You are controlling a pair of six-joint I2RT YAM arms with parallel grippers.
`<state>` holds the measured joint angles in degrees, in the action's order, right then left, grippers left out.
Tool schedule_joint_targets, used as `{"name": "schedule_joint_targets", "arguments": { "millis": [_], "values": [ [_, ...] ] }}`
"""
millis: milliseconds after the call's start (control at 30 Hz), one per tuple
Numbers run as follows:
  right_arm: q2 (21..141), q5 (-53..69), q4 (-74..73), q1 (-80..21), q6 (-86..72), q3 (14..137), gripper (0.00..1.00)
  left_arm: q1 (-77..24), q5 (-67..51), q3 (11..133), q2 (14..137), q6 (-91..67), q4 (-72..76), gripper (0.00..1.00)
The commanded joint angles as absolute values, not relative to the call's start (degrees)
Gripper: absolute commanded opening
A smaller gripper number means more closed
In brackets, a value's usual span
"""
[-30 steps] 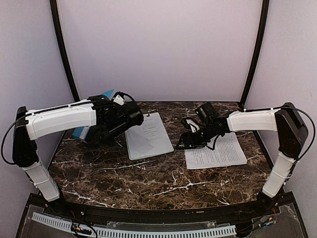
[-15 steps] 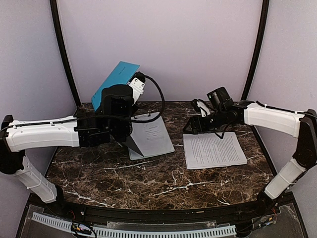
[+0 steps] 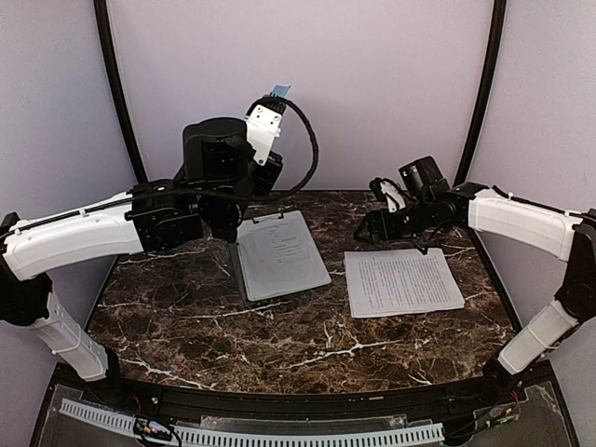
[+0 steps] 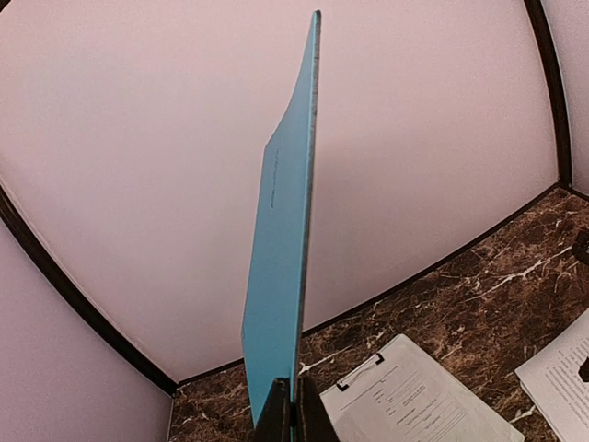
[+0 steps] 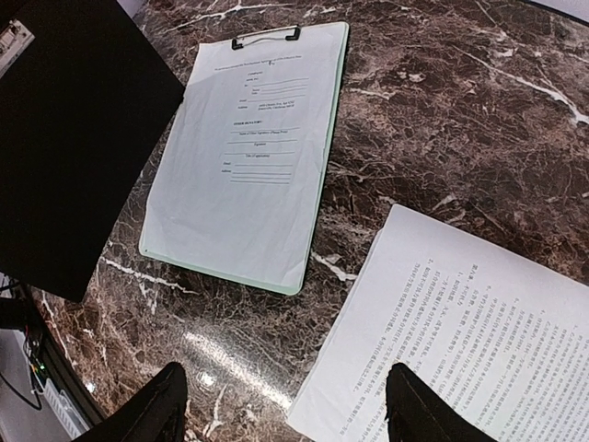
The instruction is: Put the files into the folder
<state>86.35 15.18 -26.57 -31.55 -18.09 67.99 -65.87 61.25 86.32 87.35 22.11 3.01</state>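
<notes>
My left gripper (image 4: pixel 294 407) is shut on the lower edge of the teal-blue folder (image 4: pixel 281 249) and holds it upright, edge-on, high above the table's back left. In the top view only a teal tip (image 3: pixel 280 91) shows above the wrist. A black panel (image 5: pixel 74 138), apparently the folder's inside, hangs beside the clipboard. The files (image 3: pixel 402 281) lie as a stack of white printed sheets at the right, and also show in the right wrist view (image 5: pixel 479 341). My right gripper (image 5: pixel 290 405) is open and empty, hovering over the table off the sheets' left edge.
A pale green clipboard (image 3: pixel 279 253) with a white form sheet lies at centre, between the arms; it also shows in the right wrist view (image 5: pixel 248 157). The marble table (image 3: pixel 279 345) is walled on three sides by pale panels with black posts.
My left arm has lifted the folder off the table and swung it up and right until it stands vertical. My right gripper has risen off the sheets and drawn back a little.
</notes>
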Motion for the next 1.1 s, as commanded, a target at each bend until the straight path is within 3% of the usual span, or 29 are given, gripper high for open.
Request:
{"name": "schedule_joint_targets", "arguments": {
  "millis": [0,267,533,900,1067],
  "values": [
    [86.03,15.08,-26.98,-30.91,-17.40,69.16,0.72,-66.26,57.58,90.12,87.38,17.77,4.20,0.01],
    [86.44,15.30,-27.06,-30.35,-17.15,69.06,0.72,-66.20,47.09,97.36,87.82,10.88,1.58,0.01],
    [86.13,16.08,-27.07,-29.21,-16.78,68.83,0.72,-66.19,44.07,99.41,87.89,8.17,1.56,0.01],
    [83.40,15.54,-28.48,-28.65,-16.14,67.84,0.73,-65.17,54.42,78.64,82.16,7.39,24.50,0.01],
    [83.32,20.69,-26.50,-28.65,-18.51,64.79,0.75,-63.93,56.88,70.77,78.67,2.77,31.40,0.01]
  ]
}}
